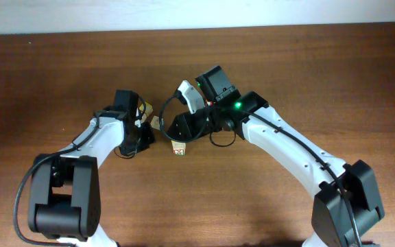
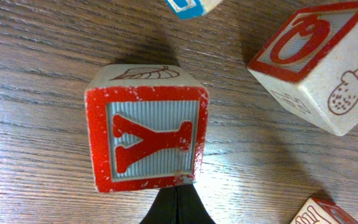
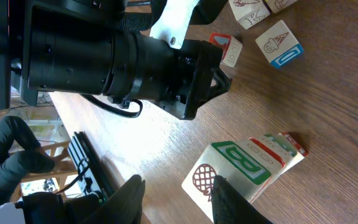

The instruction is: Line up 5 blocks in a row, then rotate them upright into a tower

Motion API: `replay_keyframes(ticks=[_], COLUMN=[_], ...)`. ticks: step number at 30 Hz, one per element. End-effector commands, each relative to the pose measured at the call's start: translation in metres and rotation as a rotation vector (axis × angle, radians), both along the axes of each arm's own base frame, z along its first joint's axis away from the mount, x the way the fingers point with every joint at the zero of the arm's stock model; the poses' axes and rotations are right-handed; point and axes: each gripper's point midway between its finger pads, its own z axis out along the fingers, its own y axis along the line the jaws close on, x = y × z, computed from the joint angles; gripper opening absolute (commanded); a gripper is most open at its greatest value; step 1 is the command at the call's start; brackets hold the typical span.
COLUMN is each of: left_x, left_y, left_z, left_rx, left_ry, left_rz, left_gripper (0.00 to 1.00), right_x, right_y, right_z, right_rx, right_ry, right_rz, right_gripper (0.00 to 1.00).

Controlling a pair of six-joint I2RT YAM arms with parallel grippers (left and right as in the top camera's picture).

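1. Left claw (image 2: 176,199): fingers pressed together, nothing between them.
2. Y block (image 2: 146,140): dead ahead of the left claw, its near edge right at the fingertips. I cannot tell whether they touch. The red Y face is up, with a leaf drawing on the far side.
3. O block (image 2: 316,62): ahead of the left claw and off to one side, turned askew to the Y block. Bare wood lies between the two.
4. Right claw (image 3: 178,183): fingers apart, clamped on nothing. The green-B block (image 3: 235,168) sits well below, partly hidden by the finger at the view's right.
5. Red-edged block (image 3: 289,146): touching the green-B block on the side away from the right claw.
6. The left arm's black wrist (image 3: 104,56) looms just beyond the right claw, so the room between the two claws is tight.
7. Table (image 1: 321,82): the far edge is well beyond both claws, with wide bare wood outward of each arm.
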Motion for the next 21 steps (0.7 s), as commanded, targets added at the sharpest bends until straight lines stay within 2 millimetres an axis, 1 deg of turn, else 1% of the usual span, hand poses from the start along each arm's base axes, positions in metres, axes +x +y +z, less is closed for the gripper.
replay_keyframes(ticks=[1,4,14,18,21], left_x=[0.004,0.004,0.004,0.004,0.005], left_y=[0.001,0.001,0.001,0.001,0.001], left_z=[0.002,0.002,0.002,0.002,0.002], left_rx=[0.004,0.004,0.005,0.004,0.004], left_ry=[-0.008,-0.008,-0.008,-0.009,-0.011], left_rz=[0.014,0.014,0.014,0.014,0.014], left_gripper=[0.00,0.00,0.00,0.00,0.00], right_x=[0.005,0.007,0.003,0.004,0.004], right_y=[-0.010,-0.008,-0.006,-0.005,-0.005], right_z=[-0.036,-0.030,-0.027,-0.019,-0.018], right_rx=[-0.110,-0.100,-0.086,-0.081,-0.081], right_ry=[0.016,0.007,0.023,0.024,0.025], right_rz=[-0.031,-0.030,-0.018,-0.015,-0.015], right_gripper=[0.37,0.38,0.37,0.37,0.36])
